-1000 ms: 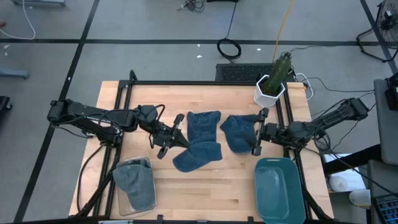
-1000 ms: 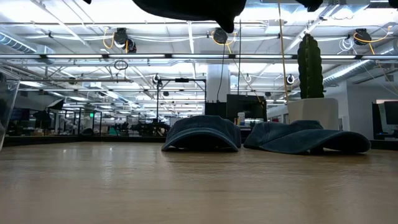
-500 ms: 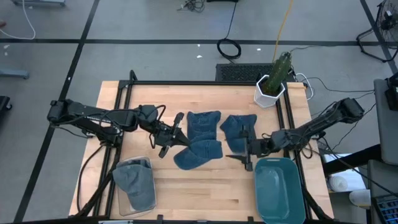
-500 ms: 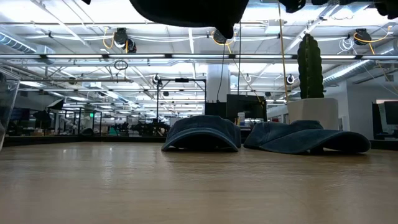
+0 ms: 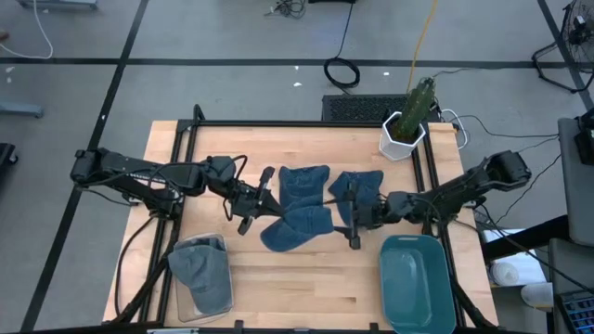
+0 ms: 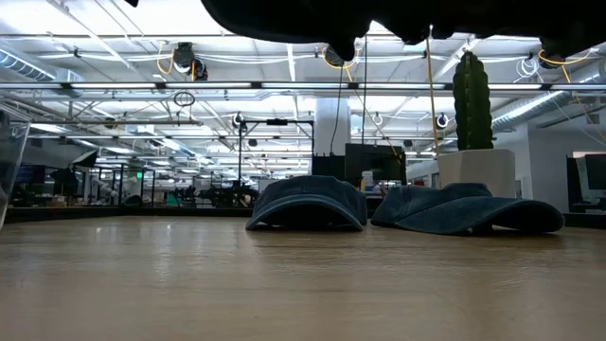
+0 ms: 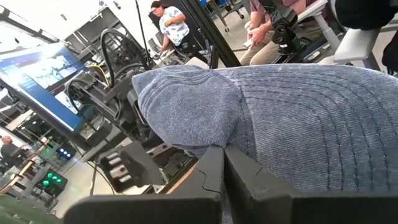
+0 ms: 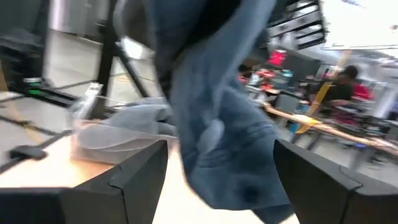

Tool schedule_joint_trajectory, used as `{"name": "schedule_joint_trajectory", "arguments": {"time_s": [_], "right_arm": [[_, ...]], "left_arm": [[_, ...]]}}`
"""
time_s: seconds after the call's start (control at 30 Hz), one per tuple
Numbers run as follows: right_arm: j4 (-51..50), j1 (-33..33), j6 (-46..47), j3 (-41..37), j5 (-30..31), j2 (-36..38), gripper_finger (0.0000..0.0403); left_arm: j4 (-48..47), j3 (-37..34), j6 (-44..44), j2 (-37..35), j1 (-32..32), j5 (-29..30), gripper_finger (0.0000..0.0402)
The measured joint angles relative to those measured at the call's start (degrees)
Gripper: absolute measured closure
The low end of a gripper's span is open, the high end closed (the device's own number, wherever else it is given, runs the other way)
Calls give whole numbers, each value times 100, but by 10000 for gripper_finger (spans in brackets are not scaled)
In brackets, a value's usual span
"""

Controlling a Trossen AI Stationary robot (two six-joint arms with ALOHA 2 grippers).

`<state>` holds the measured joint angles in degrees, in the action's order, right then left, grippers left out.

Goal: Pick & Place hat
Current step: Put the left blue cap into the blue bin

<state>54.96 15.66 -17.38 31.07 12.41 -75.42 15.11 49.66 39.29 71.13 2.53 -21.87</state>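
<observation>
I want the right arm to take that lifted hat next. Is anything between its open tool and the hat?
Nothing visible. The right tool is open beside the lifted hat, which the left tool holds shut on its edge. In the right wrist view the hat hangs just ahead, between the fingers, unobstructed.

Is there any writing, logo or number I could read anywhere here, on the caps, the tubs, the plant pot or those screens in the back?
None can be read.
Denim caps: no lettering shows.
Teal tub, white cactus pot: plain.
Monitor seen from the left wrist: lit, content too blurred to read.
</observation>
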Motion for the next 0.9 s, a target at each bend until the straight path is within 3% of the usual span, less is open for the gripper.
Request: {"name": "schedule_joint_trajectory", "arguments": {"time_s": [0.1, 0.47, 0.57, 0.9], "right_arm": [[4, -74, 131, 93, -385, -154, 124], [369, -72, -338, 245, -316, -297, 124], [478, -70, -669, 247, -37, -297, 127], [197, -72, -919, 247, 238, -300, 191]], "left_arm": [[-4, -1, -45, 2, -1, 0, 400], [-42, -1, -84, 0, -1, -2, 399], [-46, -1, -92, 2, -1, -2, 399], [-50, -1, -86, 0, -1, -63, 395]]}}
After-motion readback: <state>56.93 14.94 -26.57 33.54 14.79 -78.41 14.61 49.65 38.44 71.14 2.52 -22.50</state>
